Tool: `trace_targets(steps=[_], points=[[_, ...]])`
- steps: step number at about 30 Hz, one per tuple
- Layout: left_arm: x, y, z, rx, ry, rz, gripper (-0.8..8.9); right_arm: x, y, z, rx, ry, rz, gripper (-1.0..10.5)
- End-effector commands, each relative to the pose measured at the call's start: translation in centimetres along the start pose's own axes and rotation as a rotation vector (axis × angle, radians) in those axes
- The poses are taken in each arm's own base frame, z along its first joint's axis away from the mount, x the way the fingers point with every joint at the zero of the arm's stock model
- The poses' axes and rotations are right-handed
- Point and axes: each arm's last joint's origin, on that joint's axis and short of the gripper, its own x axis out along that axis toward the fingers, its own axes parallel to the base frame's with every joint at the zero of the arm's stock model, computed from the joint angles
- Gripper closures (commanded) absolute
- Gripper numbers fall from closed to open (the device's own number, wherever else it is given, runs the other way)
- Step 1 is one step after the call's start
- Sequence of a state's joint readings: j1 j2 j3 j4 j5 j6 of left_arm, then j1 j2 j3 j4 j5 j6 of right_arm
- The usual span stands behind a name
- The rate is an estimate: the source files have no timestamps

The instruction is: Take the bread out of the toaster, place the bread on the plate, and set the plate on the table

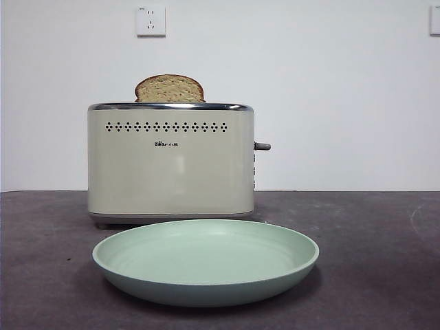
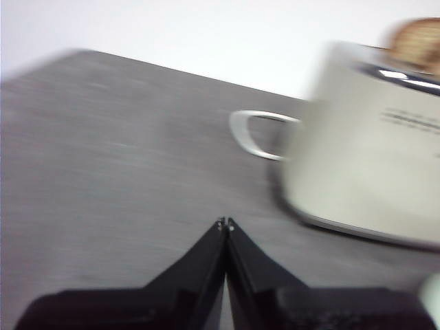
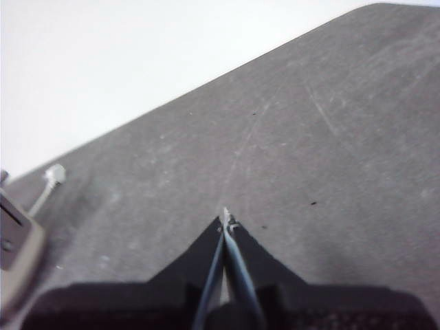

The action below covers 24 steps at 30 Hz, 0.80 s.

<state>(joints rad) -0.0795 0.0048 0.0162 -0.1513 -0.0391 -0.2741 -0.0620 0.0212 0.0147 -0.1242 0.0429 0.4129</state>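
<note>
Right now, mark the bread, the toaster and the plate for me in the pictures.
bread (image 1: 169,89): front view, middle of the slice's speckled face above the slot.
toaster (image 1: 170,172): front view, middle of the cream front panel.
plate (image 1: 206,287): front view, outer wall below the near rim.

We look level across the table (image 1: 385,275) from a low, near front camera at the toaster (image 1: 170,161), which the left wrist camera shares from its side, while the right wrist camera looks down on tabletop and one toaster corner.
</note>
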Motion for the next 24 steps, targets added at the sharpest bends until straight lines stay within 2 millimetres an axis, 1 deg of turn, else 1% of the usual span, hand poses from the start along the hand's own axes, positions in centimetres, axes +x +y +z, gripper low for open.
trace_targets(steps=[1, 3, 6, 8, 12, 15, 18, 24], points=[[-0.2, -0.6, 0.4, -0.126, 0.041, -0.157, 8.19, -0.1, 0.5, 0.7, 0.068, -0.03, 0.087, 9.5], [-0.6, -1.0, 1.2, -0.188, 0.066, -0.212, 8.19, -0.4, 1.1, 1.8, 0.069, -0.041, 0.131, 9.6], [-1.3, -1.6, 3.1, -0.196, 0.072, -0.26, 8.19, -0.9, 2.1, 3.7, 0.066, -0.033, 0.175, 9.6], [-1.7, -2.1, 4.8, -0.19, 0.059, -0.271, 8.19, -1.0, 2.8, 5.3, 0.063, -0.022, 0.198, 9.6], [-1.9, -3.1, 8.4, -0.153, 0.041, -0.282, 8.19, -0.8, 4.5, 8.7, 0.014, 0.007, 0.258, 9.6], [-1.6, -4.0, 11.3, -0.095, 0.037, -0.296, 8.19, -0.2, 6.0, 11.4, -0.023, 0.034, 0.316, 9.6], [-0.8, -5.0, 14.4, -0.03, 0.038, -0.324, 8.19, 0.5, 7.4, 14.2, -0.056, 0.041, 0.376, 9.5], [1.4, -6.9, 20.5, 0.067, 0.08, -0.352, 8.19, 1.9, 10.3, 19.5, -0.149, 0.071, 0.51, 9.4]])
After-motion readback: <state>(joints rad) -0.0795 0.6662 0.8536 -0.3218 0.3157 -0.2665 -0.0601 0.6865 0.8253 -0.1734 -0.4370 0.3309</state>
